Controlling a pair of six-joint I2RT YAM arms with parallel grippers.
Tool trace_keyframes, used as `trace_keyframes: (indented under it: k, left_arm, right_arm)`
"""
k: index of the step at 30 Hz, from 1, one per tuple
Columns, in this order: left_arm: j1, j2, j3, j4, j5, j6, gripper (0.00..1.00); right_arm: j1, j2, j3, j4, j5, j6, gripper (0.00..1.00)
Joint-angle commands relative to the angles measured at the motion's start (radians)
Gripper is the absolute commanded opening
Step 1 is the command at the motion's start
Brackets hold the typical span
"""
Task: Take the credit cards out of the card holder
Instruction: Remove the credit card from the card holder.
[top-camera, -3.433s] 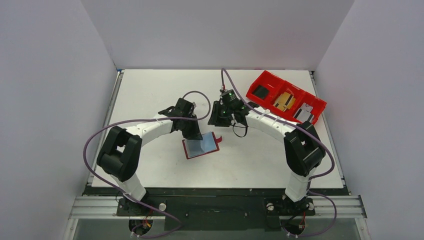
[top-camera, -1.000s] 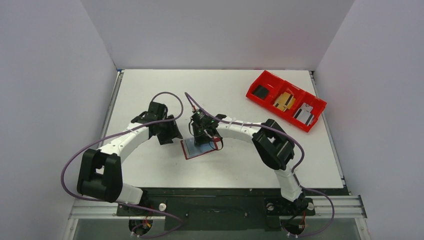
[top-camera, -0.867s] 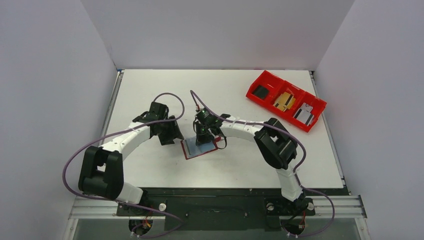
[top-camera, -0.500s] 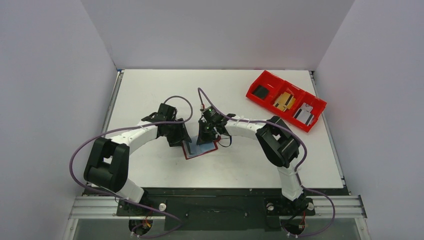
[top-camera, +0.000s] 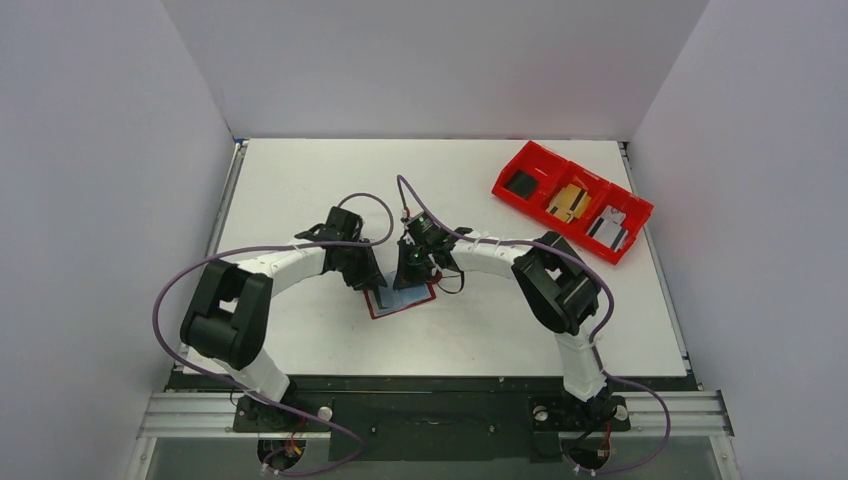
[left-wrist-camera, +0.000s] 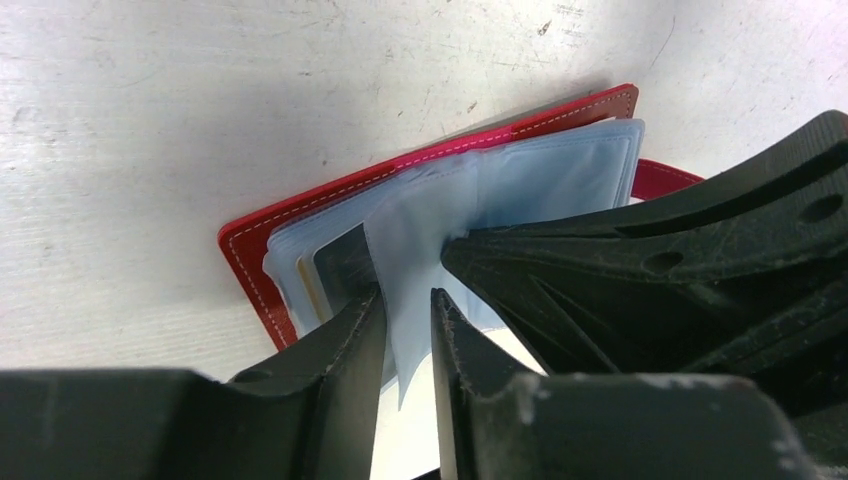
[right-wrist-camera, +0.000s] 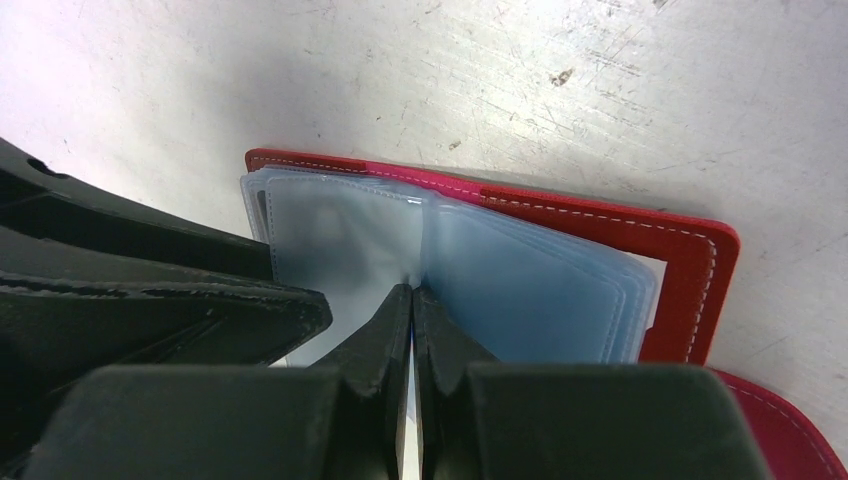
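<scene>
- Fingertips (left-wrist-camera: 358, 335) of the left gripper (left-wrist-camera: 405, 310) stand a narrow gap apart, with 1 pale blue sleeve leaf (left-wrist-camera: 410, 240) running between them. I cannot tell whether they clamp it.
- Clenched tight, the right gripper (right-wrist-camera: 412, 295) meets its tips at the crease between the plastic sleeves (right-wrist-camera: 530, 290).
- Open and flat, the card holder (left-wrist-camera: 248, 262) lies near the middle of the white table (top-camera: 330, 170), under both grippers.
- The left wrist view shows 1 credit card (left-wrist-camera: 338, 272), dark with a yellowish edge, inside a sleeve at the holder's left end.
- From the right wrist, the sleeves fan out to both sides of the crease, and the red closure tab (right-wrist-camera: 775, 440) sits at the lower right corner.
- From above, the gripper bodies hide the fingertips, but the holder shows well apart from the red bin (top-camera: 572, 200) with 3 compartments at the table's far right.
</scene>
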Motion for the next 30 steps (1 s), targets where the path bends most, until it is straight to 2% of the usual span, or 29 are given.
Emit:
trace_keyframes:
  k: [1, 2, 3, 4, 7, 8, 11, 15, 25, 30]
  left_arm:
    - [-0.013, 0.025, 0.050, 0.056, 0.017, -0.003, 0.14]
    - [-0.013, 0.026, 0.053, 0.055, 0.016, -0.004, 0.11]
    - [-0.014, 0.027, 0.054, 0.053, 0.012, -0.004, 0.03]
    - [-0.014, 0.025, 0.057, 0.048, 0.005, -0.004, 0.00]
    - [-0.014, 0.015, 0.064, 0.028, -0.014, 0.000, 0.00]
    - [-0.014, 0.012, 0.066, 0.021, -0.019, 0.003, 0.00]
    - [-0.012, 0.001, 0.069, 0.009, -0.026, 0.012, 0.00]
    - [-0.011, -0.017, 0.071, 0.002, -0.030, 0.019, 0.00]
    - [-0.059, -0.019, 0.123, 0.022, 0.012, 0.015, 0.00]
    - [-0.109, 0.021, 0.159, 0.054, 0.021, -0.012, 0.14]
  right_arm:
    - [-0.003, 0.064, -0.044, -0.043, 0.113, -0.023, 0.00]
    - [-0.004, 0.058, -0.043, -0.044, 0.113, -0.024, 0.00]
    - [-0.004, 0.054, -0.042, -0.046, 0.113, -0.025, 0.00]
    - [-0.006, 0.045, -0.037, -0.051, 0.114, -0.025, 0.00]
    - [-0.009, 0.015, -0.018, -0.068, 0.115, -0.028, 0.02]
    - [-0.010, -0.005, -0.004, -0.084, 0.116, -0.029, 0.06]
    - [-0.010, -0.065, 0.020, -0.109, 0.128, -0.030, 0.24]
    - [-0.016, -0.147, 0.035, -0.142, 0.162, -0.025, 0.36]
    - [-0.070, -0.318, -0.074, -0.159, 0.328, -0.038, 0.42]
    - [-0.104, -0.357, -0.131, -0.158, 0.327, -0.049, 0.42]
